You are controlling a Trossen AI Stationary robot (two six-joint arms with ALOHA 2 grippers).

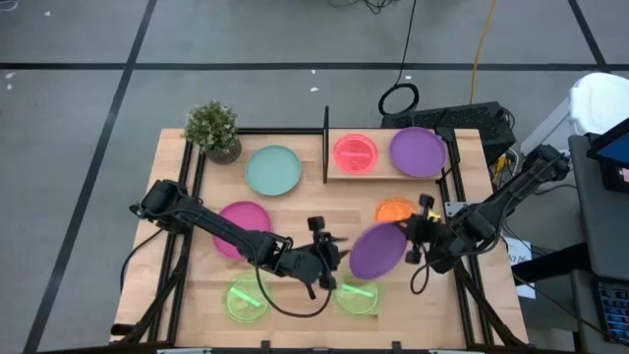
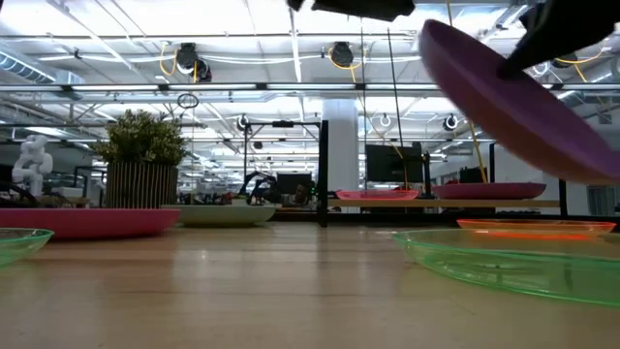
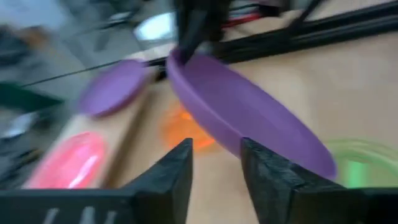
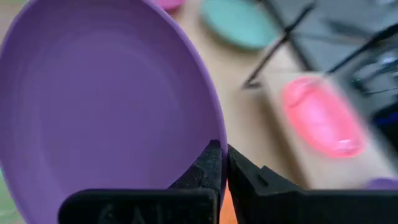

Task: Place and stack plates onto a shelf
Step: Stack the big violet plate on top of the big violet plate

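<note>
Overhead lights and pipes fill the lab behind our wooden table. On the shelf, at one o'clock, we count two plates: purple and pink. Five wait on the table. The right gripper pinches a second purple plate's rim, aloft at centre; the left gripper stands parted, empty. No writing legible.

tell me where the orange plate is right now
In the high view the orange plate lies on the table right of centre, just in front of the shelf, partly hidden by the purple plate that the right gripper holds tilted above the table.
</note>
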